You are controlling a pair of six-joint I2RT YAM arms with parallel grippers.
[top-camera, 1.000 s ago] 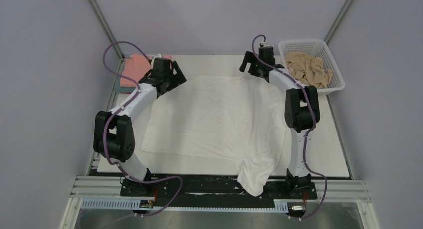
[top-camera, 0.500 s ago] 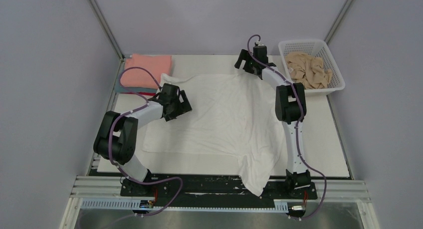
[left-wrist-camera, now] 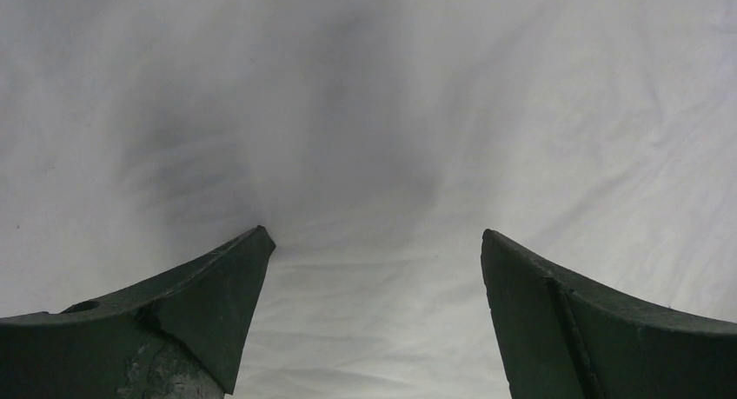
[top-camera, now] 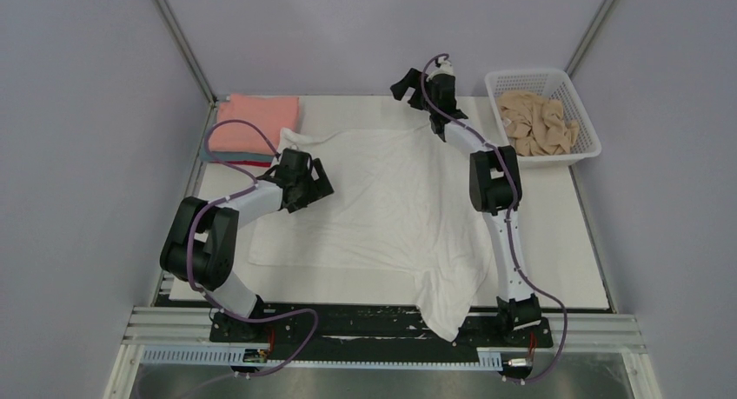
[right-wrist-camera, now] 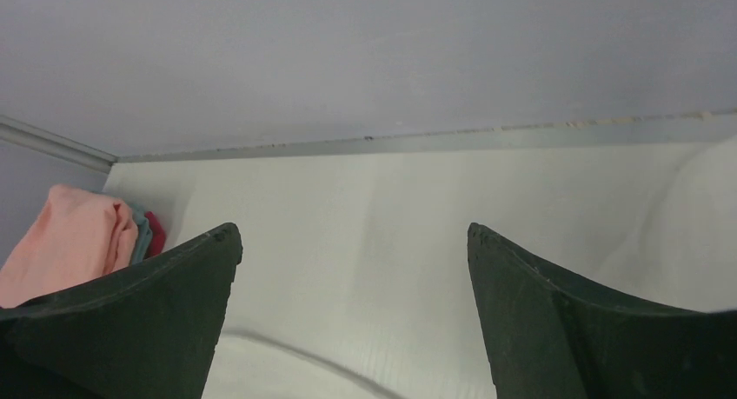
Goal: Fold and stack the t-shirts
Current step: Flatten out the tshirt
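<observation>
The large white t-shirt [top-camera: 382,199] lies spread over the table, its lower end hanging over the near edge. My left gripper [top-camera: 315,183] is open and empty, low over the shirt's left part; the left wrist view shows only white cloth [left-wrist-camera: 374,156] between the open jaws. My right gripper [top-camera: 407,86] is open and empty, raised over the far edge beyond the shirt's top hem [right-wrist-camera: 287,351]. A folded stack with the salmon-pink t-shirt [top-camera: 254,123] on top, teal and red below, sits at the far left and shows in the right wrist view [right-wrist-camera: 69,234]. The tan t-shirt [top-camera: 541,121] lies crumpled in the basket.
A white mesh basket [top-camera: 591,142] stands at the far right corner. Grey walls and metal posts close in the table on three sides. The arms' base rail [top-camera: 382,334] runs along the near edge.
My left gripper moved from the far-left corner of the shirt toward me and now rests low over the cloth. My right gripper let the far corner lie and swung up and left.
</observation>
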